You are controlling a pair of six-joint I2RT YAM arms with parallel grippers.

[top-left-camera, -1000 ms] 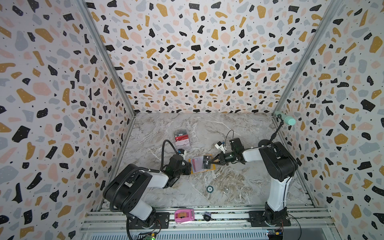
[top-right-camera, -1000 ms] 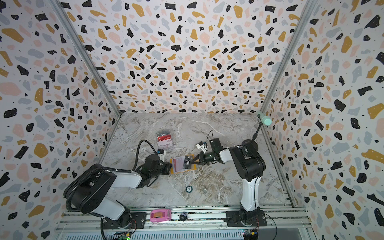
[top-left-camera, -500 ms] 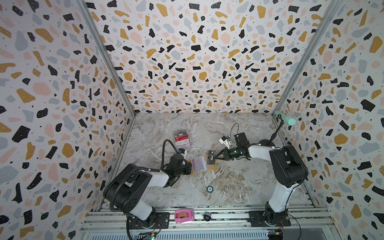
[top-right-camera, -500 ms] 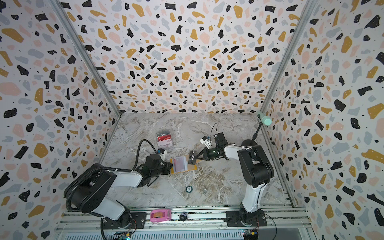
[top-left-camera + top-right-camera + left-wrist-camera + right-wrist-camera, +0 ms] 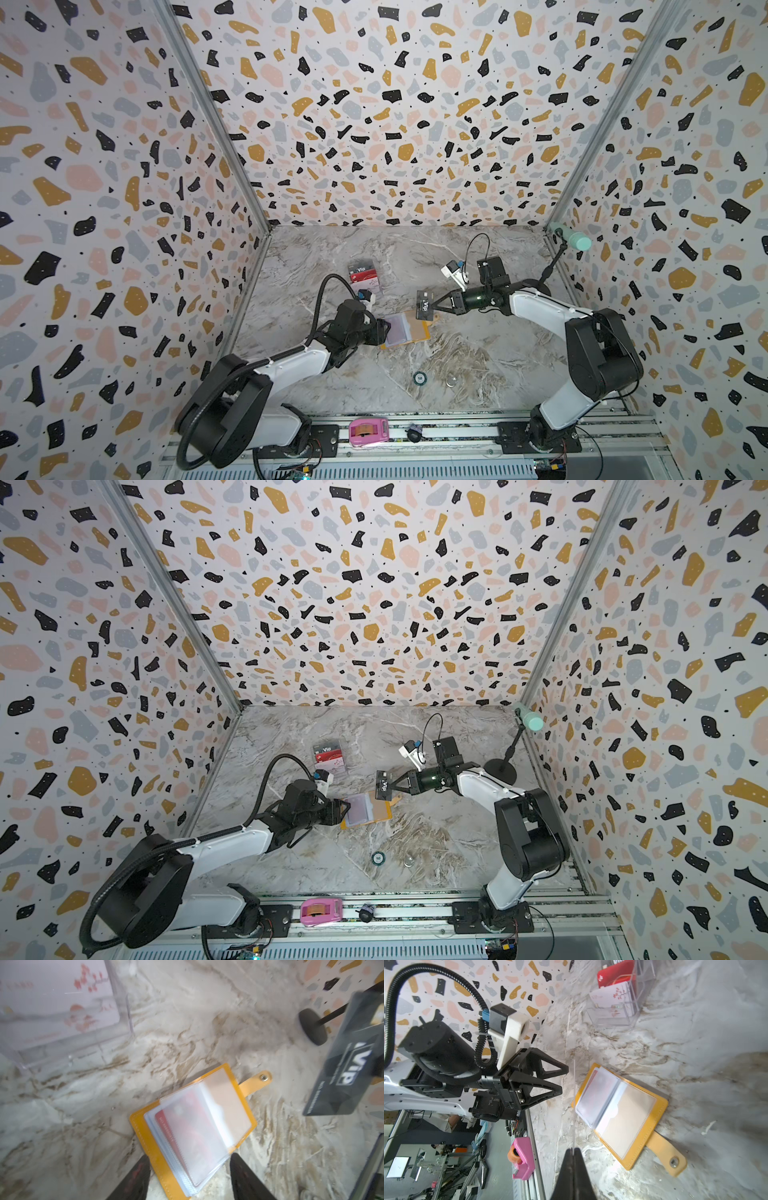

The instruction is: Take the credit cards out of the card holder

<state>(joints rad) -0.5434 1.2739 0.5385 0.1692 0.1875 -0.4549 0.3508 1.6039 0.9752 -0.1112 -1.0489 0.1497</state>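
The mustard-yellow card holder [image 5: 419, 334] [image 5: 384, 812] lies open on the marble table, its snap tab [image 5: 255, 1082] pointing away from my left arm. A red credit card [image 5: 164, 1124] sits in a clear sleeve. My left gripper [image 5: 384, 330] [image 5: 190, 1158] is open, its fingers either side of the holder's [image 5: 143, 1128] near end, and it also shows in the right wrist view [image 5: 564, 1080]. My right gripper [image 5: 434, 308] [image 5: 573, 1149] is shut on a black "Vip" card [image 5: 424, 305] [image 5: 384, 786] [image 5: 342, 1068], held in the air beyond the holder [image 5: 660, 1105].
A clear acrylic stand [image 5: 362, 276] [image 5: 616, 1001] with cards stands behind the left gripper. A black round stand base [image 5: 500, 771] sits at the right wall. Two small round objects [image 5: 419, 377] [image 5: 451, 380] lie near the front. A pink tape dispenser [image 5: 368, 432] rests on the front rail.
My right gripper drew the black card out of the holder and lifted it almost straight up. My left gripper opened, letting go of the holder.
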